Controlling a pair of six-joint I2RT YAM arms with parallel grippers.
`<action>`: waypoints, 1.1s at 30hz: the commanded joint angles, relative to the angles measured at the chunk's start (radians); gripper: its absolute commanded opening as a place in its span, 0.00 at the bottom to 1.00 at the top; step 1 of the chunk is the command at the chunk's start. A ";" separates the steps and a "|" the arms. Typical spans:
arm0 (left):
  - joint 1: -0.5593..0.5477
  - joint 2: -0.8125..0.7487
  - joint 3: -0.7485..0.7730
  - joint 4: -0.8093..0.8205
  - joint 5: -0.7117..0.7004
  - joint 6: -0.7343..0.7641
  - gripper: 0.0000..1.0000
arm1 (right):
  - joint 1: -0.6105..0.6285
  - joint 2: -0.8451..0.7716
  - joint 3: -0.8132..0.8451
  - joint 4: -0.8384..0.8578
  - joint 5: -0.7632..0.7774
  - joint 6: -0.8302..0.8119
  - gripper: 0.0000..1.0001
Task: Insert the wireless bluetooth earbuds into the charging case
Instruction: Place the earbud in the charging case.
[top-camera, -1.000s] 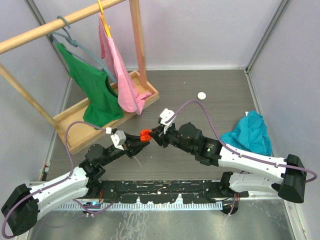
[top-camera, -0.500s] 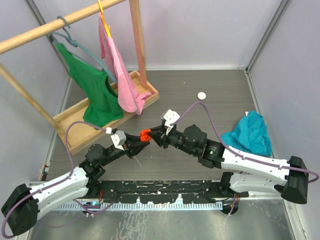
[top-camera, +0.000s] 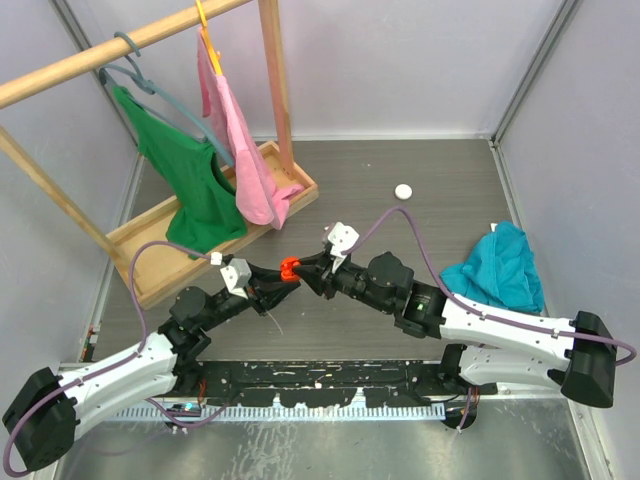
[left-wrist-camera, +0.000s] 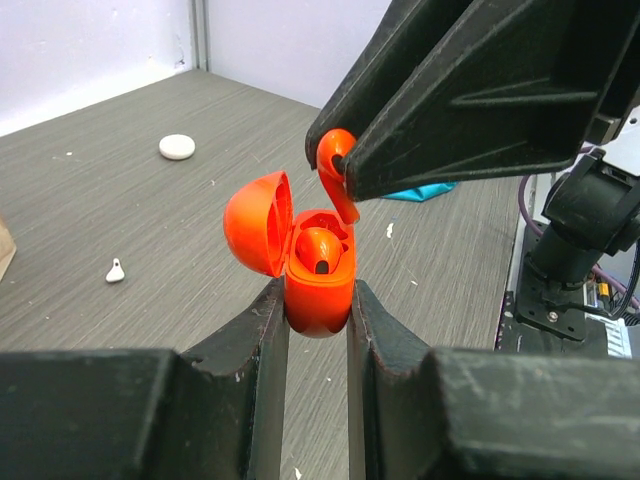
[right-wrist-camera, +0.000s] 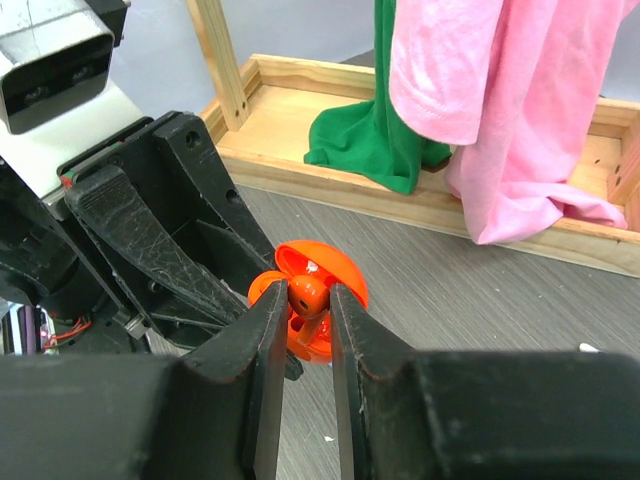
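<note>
**Ana:** Grey wood-grain counter (top-camera: 450, 210), clothes rack (top-camera: 270, 100) at the back left. Where is the work?

**Ben:** Up in the air between the two arms, over the near middle. The left claw (left-wrist-camera: 317, 298) is clamped narrow on the body of the orange charging case (left-wrist-camera: 318, 312). The mouth faces up, and the lid (left-wrist-camera: 255, 225) swings open to the left in that wrist's view.

**Ana:** And the bud?

**Ben:** The right claw (right-wrist-camera: 307, 305) pinches the orange earbud (left-wrist-camera: 332, 160) by its head, jaws almost closed on it. The earbud hangs just above the mouth, towards the side away from the lid. Its stem points down on a slant, with the tip at the case's rim. I cannot tell whether they touch.

**Ana:** Is there a free bay?

**Ben:** A seated bud (left-wrist-camera: 318, 245) already sits in the mouth and hides most of the inside. I cannot tell for sure which bay is open, but I'd guess the one under the held stem.

**Ana:** What does the next move turn on?

**Ben:** As I judge it, the stem's long axis. It needs to stand nearly upright over the bay, then go straight down. The right arm would do the travelling and the left only steadies. On a slant, the tip may catch the rim.

**Ana:** Anything loose?

**Ben:** A white bud (left-wrist-camera: 116, 270) and a white round case (left-wrist-camera: 177, 147) lie on the counter, well apart from both claws.
</note>
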 joint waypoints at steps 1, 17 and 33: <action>0.004 -0.010 0.044 0.070 0.007 -0.013 0.00 | 0.007 0.008 -0.002 0.100 -0.031 0.010 0.19; 0.003 -0.031 0.039 0.075 0.012 -0.029 0.00 | 0.008 0.016 -0.041 0.159 -0.009 0.027 0.19; 0.003 -0.013 0.038 0.081 0.029 -0.029 0.00 | 0.007 -0.025 -0.057 0.188 0.052 0.028 0.19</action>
